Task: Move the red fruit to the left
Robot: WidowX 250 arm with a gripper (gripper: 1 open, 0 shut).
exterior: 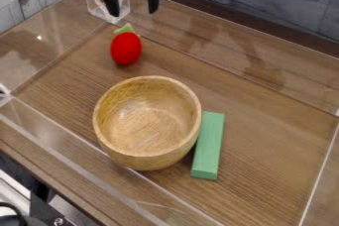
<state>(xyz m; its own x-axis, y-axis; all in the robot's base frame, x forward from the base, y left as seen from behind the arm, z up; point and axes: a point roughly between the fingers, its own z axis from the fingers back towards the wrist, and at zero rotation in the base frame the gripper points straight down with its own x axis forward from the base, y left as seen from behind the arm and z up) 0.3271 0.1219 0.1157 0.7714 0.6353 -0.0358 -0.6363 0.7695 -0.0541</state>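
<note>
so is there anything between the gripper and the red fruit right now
A clear plastic piece. In the camera view the open gripper hangs above the red fruit, apart from it, with that piece and bare wooden tabletop showing in the gap between them.

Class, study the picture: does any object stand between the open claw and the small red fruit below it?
A clear plastic piece does. The open claw hangs just above the small red toy fruit, with that piece and bare wooden tabletop around it.
</note>
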